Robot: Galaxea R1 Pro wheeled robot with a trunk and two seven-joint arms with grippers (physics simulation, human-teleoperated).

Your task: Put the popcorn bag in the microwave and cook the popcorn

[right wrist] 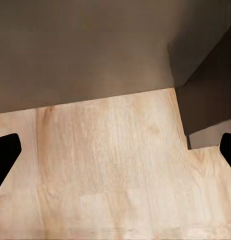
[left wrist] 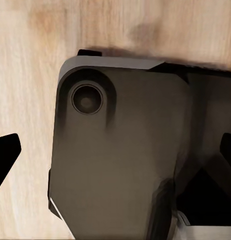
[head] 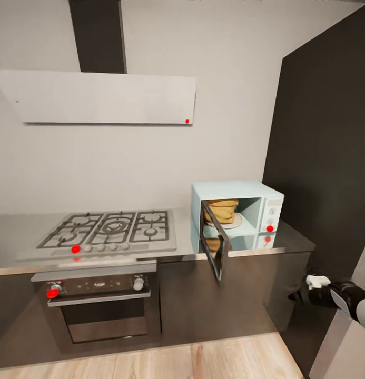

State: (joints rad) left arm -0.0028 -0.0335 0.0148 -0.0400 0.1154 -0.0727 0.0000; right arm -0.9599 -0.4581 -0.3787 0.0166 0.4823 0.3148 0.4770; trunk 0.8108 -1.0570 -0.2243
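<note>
While both arms hang low over the wood floor [right wrist: 110,170], the step in hand is, by judgement, closing the door [head: 216,245] on a bag already loaded. Nearest, the right gripper [right wrist: 115,150] points at bare floor beside dark cabinets, its fingertips wide apart at the frame's edges, so it is open and empty; the left gripper [left wrist: 115,150] likewise shows spread tips with nothing between them, over the robot's own dark base. Farther off, on the table [head: 287,243], the microwave [head: 237,213] stands with its door swung out past the table edge. Inside, the bag [head: 222,209] sits upright on the turntable, well behind the opening. The right arm should rise, meet the door's outer face near its free edge, and push steadily without shoving the microwave back; the knobs come after.
</note>
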